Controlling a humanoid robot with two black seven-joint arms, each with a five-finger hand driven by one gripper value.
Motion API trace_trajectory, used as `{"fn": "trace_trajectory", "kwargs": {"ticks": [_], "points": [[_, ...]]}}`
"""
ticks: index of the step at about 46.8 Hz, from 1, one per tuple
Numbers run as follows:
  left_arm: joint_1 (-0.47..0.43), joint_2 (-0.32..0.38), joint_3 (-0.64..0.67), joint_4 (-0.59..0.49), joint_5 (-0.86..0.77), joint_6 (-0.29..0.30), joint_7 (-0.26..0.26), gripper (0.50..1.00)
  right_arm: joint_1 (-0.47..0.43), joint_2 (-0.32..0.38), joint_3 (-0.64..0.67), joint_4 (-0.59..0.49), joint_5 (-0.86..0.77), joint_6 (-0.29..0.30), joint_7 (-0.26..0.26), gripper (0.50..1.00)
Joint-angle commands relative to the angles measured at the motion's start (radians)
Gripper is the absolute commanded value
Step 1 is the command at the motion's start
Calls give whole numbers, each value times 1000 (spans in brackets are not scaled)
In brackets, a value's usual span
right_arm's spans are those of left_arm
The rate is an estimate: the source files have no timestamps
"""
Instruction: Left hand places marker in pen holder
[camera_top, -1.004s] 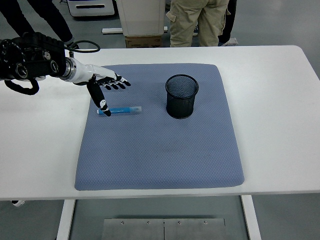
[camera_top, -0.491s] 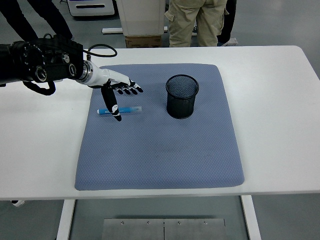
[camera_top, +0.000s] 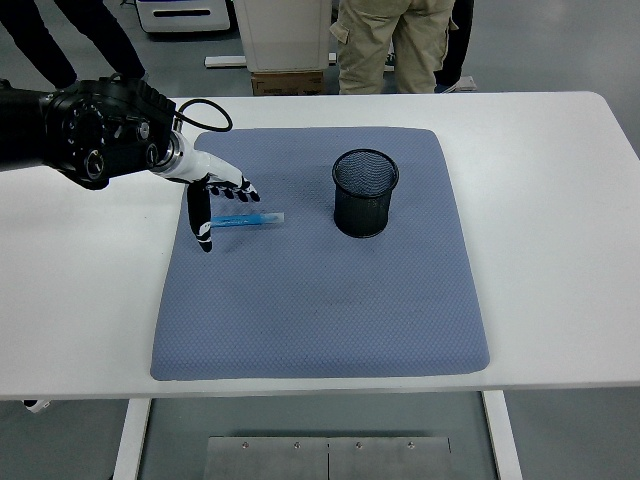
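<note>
One open left hand (camera_top: 212, 195) hovers over the marker (camera_top: 247, 220).

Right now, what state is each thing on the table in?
Marker: lying flat on the pad, not gripped.
Pen holder: upright, open, nothing visible inside.
Pad: flat on the table.
Left hand: open, fingers spread over the marker's left end.

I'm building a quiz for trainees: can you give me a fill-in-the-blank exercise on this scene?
1. The marker lies on the ____ mat.
2. The black mesh pen holder stands to the marker's ____.
3. The left hand is over the marker's ____ end.
4. The holder contains ____ markers.

Answers: blue; right; left; no
</note>
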Motion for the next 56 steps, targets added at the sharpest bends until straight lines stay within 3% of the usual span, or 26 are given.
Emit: {"fn": "trace_trajectory", "kwargs": {"ticks": [1, 30, 37, 44, 56], "points": [[2, 2, 0, 0, 0, -1, 14, 1000, 0, 0, 0, 0, 1, 0, 0, 1000], [7, -34, -14, 3, -2, 2, 14, 1000, 0, 0, 0, 0, 0, 0, 0, 1000], [7, -40, -20, 3, 0, 2, 15, 871, 0, 0, 0, 0, 0, 0, 0, 1000], [10, -44, -20, 3, 0, 1, 15, 801, -1, 0, 0, 0, 0, 0, 0, 1000], [10, -46, -20, 5, 0, 1, 15, 777, 0, 0, 0, 0, 0, 0, 0, 1000]]}}
